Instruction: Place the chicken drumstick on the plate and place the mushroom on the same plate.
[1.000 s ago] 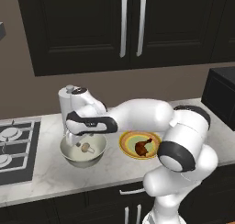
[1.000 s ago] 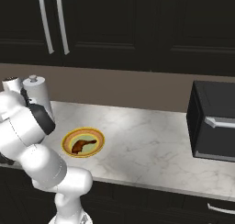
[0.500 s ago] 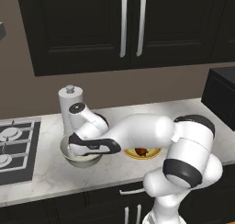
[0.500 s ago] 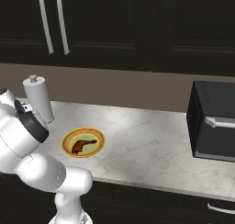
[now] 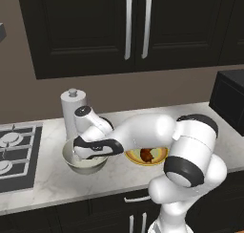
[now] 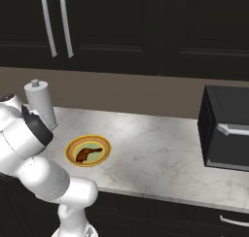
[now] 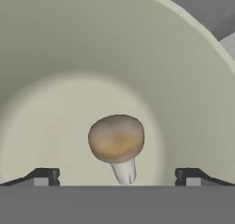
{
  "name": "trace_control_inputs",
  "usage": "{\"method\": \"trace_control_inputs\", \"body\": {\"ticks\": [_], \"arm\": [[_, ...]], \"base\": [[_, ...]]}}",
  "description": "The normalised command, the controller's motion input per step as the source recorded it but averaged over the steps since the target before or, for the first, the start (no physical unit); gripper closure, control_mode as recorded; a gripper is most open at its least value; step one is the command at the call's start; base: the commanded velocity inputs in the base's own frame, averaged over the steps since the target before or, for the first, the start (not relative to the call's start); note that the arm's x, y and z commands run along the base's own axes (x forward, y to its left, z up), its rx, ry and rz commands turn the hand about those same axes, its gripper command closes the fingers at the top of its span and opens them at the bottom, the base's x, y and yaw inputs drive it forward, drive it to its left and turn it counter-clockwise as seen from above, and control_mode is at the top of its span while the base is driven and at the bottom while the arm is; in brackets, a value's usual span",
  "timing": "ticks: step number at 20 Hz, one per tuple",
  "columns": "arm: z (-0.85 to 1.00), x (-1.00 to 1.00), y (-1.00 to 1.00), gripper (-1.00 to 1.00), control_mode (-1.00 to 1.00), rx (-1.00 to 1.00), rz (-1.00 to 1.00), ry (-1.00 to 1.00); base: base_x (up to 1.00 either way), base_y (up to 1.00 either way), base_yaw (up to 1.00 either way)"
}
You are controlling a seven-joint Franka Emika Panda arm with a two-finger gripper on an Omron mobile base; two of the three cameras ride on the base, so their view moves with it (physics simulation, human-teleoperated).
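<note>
We see the white arm (image 5: pixel 152 132) reach from the lower right of the left base view across the marble counter (image 6: pixel 155 153) toward the left, its wrist bent down so that the hand dips into the deep cream-white bowl (image 5: pixel 83 163). The hand itself hides the bowl's inside in that view, so we read the rest from the hand view. There the gripper (image 7: pixel 117 178) stands wide open, its two dark fingertips (image 7: pixel 43 177) spread far apart at the bottom edge, holding nothing. The mushroom (image 7: pixel 117 142) lies on the bowl's floor between them, just beyond the tips, its tan cap toward the bowl's far wall and its short pale stem pointing back at the hand; the stem's end is cut off by the bottom of the view, so we cannot tell whether anything touches it. The chicken drumstick (image 6: pixel 87 154) lies on the plate (image 6: pixel 73 146), just beside the bowl on the counter; in the left base view the forearm covers most of that plate, leaving a yellow rim and a dark red-brown patch. A paper towel roll (image 6: pixel 41 104) stands upright behind the bowl, and a dark microwave (image 6: pixel 226 129) sits well apart at the counter's right end.
</note>
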Motion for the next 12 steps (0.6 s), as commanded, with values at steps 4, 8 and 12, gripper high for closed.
{"method": "trace_control_inputs", "body": {"ticks": [4,8,12], "arm": [[-0.03,0.02,0.02,-1.0,-1.0,0.0,0.0,0.07],[-0.16,0.0,0.23,-1.0,-1.0,0.0,0.0,0.03],[-0.18,0.0,0.15,-1.0,-1.0,0.0,0.0,0.0]], "base": [[0.0,0.0,0.0],[0.0,0.0,0.0],[0.0,0.0,0.0]]}}
